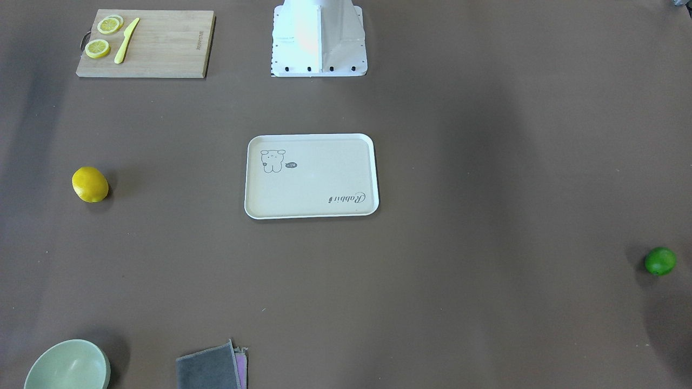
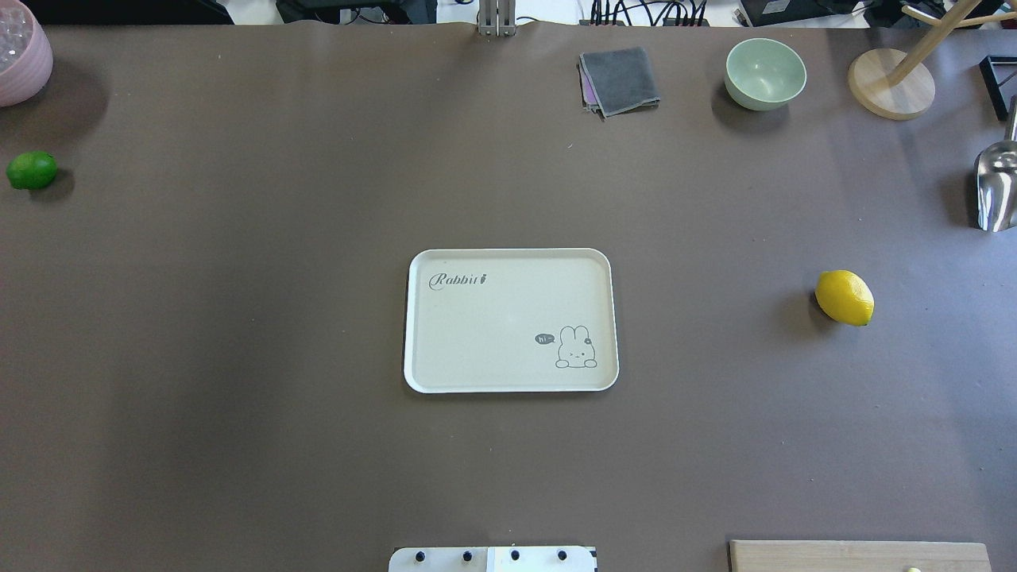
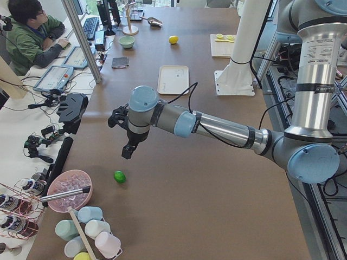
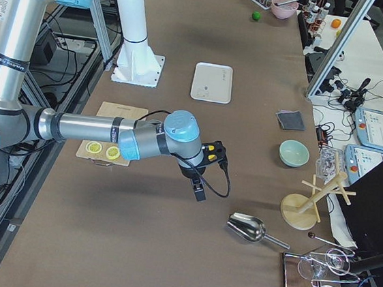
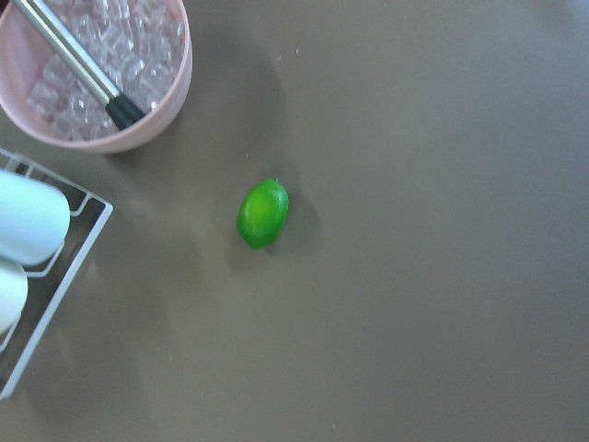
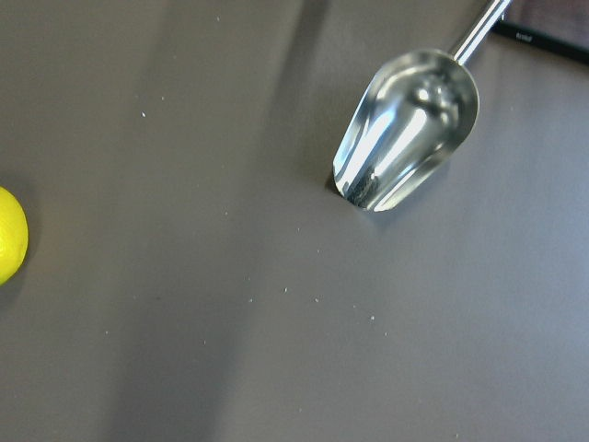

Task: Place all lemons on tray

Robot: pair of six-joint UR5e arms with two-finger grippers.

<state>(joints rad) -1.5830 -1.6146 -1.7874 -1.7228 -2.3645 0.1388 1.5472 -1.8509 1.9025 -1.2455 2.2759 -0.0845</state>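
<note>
Both fruits loose, well apart.
At far-left corner, glossy green oval lemon; by right edge, bright yellow oval lemon; mid-counter, flat cream rectangular tray. Left gripper and right gripper: empty; opening, cannot tell.

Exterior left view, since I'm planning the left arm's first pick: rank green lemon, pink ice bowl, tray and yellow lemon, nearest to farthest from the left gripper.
1. Green lemon, close beneath the left gripper.
2. Pink ice bowl, nearer the camera, at the view's left.
3. Tray, farther back, mid-view.
4. Yellow lemon, farthest back.
</note>
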